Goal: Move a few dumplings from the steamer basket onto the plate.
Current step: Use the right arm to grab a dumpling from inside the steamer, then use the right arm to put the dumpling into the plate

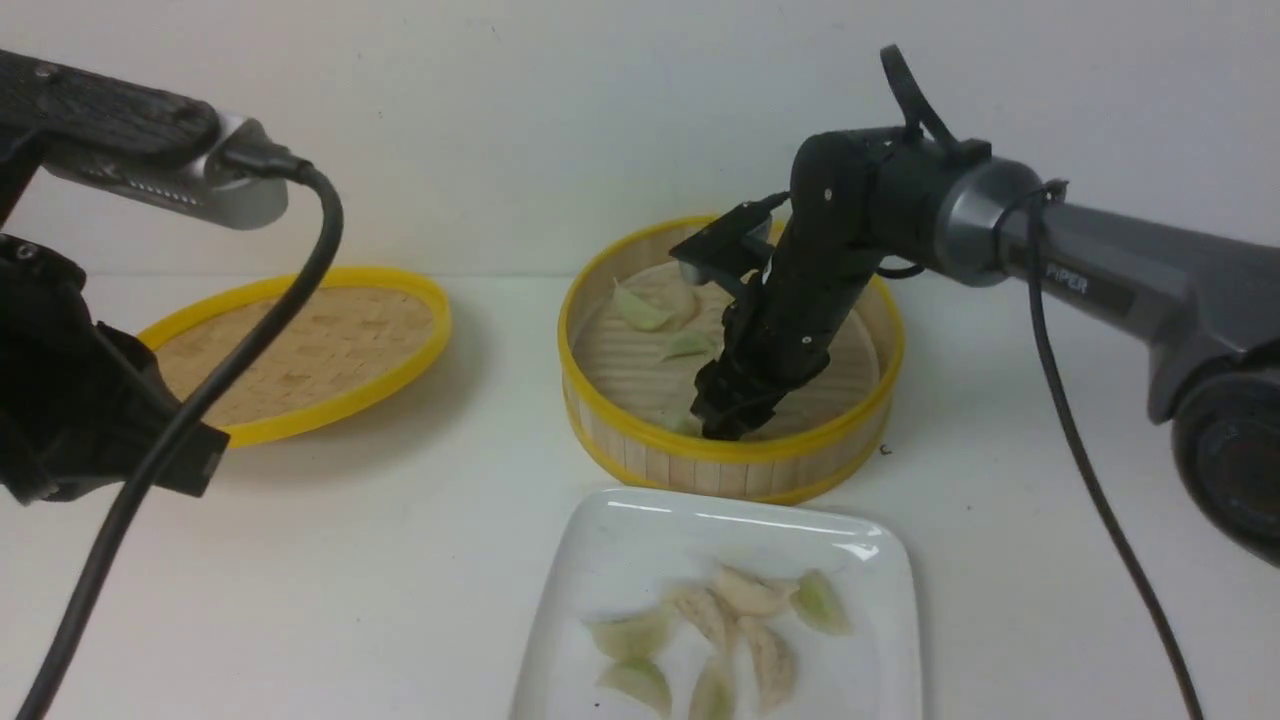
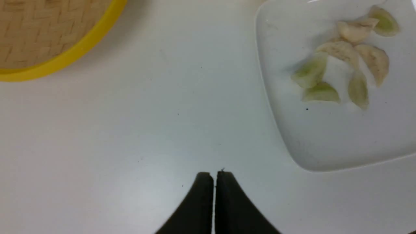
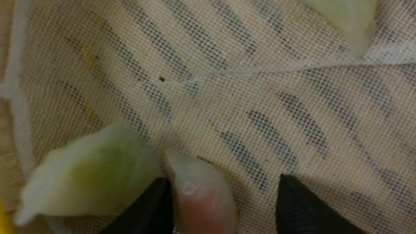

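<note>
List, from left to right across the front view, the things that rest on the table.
Woven lid → steamer basket. The plate is left out: it lies in front of the basket and spans the same stretch, so it has no place of its own in the order.

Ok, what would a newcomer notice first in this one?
The right hand reaches down inside the steamer basket at centre, its open fingers either side of a pinkish dumpling. Nearer the camera, the white plate already carries a cluster of dumplings. The left hand hangs shut over the table beside the plate.
</note>
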Motion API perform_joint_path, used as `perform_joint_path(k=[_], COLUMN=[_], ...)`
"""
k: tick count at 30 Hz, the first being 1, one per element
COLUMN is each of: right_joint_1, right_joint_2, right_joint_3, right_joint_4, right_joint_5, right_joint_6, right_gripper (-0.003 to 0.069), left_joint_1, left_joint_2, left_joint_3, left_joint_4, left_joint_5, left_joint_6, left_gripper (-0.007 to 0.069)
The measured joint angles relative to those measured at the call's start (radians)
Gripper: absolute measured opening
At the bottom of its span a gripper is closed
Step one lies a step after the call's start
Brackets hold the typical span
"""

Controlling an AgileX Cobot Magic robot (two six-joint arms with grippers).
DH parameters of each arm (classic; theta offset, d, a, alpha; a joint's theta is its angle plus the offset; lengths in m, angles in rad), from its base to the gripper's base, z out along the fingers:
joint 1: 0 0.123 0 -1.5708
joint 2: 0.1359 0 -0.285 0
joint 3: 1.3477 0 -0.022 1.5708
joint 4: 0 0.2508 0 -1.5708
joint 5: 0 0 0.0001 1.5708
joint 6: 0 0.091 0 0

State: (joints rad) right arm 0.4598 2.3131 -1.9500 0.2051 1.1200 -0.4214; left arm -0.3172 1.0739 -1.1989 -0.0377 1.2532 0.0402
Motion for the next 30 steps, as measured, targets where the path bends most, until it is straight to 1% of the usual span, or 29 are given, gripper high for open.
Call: perform_joint_path(k=[2,3,7,12,13,15,17,18,19,21,22,23,25,27,28,30], right_joint_1=[0.000,0.000,0.000,0.000,0.000,0.000,0.000,0.000,0.000,0.000,0.000,0.000,0.001,0.001,0.001,0.001], right_joint_2=[0.000,0.000,-0.044,-0.159,-0.216,-0.283,-0.420,-0.440,-0.502,-0.556,-0.571,-0.571,-0.550,-0.528,-0.496,-0.470], right_joint_3=[-0.024,-0.024,-0.110,-0.134,-0.103,-0.046,0.106,0.150,0.259,0.398,0.483,0.483,0.629,0.659,0.688,0.693], right_joint_4=[-0.028,-0.029,-0.042,-0.044,-0.038,-0.025,0.027,0.037,0.069,0.116,0.139,0.144,0.184,0.190,0.192,0.191], right_joint_5=[0.039,0.042,0.110,0.112,0.112,0.112,0.112,0.112,0.113,0.107,0.075,0.075,-0.063,-0.101,-0.139,-0.153], right_joint_6=[0.059,0.062,0.098,0.149,0.174,0.185,0.194,0.194,0.191,0.189,0.186,0.186,0.168,0.159,0.150,0.147], right_gripper=[0.0166,0.0155,0.0176,0.0176,0.0176,0.0176,0.0176,0.0176,0.0176,0.0176,0.0176,0.0176,0.0176,0.0176,0.0188,0.0209], left_joint_1=[0.000,0.000,0.000,0.000,0.000,0.000,0.000,0.000,0.000,0.000,0.000,0.000,0.000,0.000,0.000,0.000], left_joint_2=[0.000,0.000,0.000,0.000,0.000,0.000,0.000,0.000,0.000,0.000,0.000,0.000,0.000,0.000,0.000,0.000], left_joint_3=[0.000,0.000,0.000,0.000,0.000,0.000,0.000,0.000,0.000,0.000,0.000,0.000,0.000,0.000,0.000,0.000], left_joint_4=[0.021,0.021,0.024,0.027,0.027,0.027,0.027,0.027,0.027,0.027,0.027,0.027,0.027,0.027,0.027,0.027], left_joint_5=[0.000,0.000,0.000,0.000,0.000,0.000,0.000,0.000,0.000,0.000,0.000,0.000,0.000,0.000,0.000,0.000], left_joint_6=[-0.009,-0.009,-0.009,-0.009,-0.009,-0.009,-0.009,-0.009,-0.009,-0.009,-0.009,-0.009,-0.009,-0.009,-0.009,-0.008], left_gripper=[-0.0006,-0.0006,-0.0006,-0.0006,-0.0006,-0.0006,-0.0006,-0.0006,-0.0006,-0.0006,-0.0006,-0.0006,-0.0006,-0.0006,-0.0006,-0.0006])
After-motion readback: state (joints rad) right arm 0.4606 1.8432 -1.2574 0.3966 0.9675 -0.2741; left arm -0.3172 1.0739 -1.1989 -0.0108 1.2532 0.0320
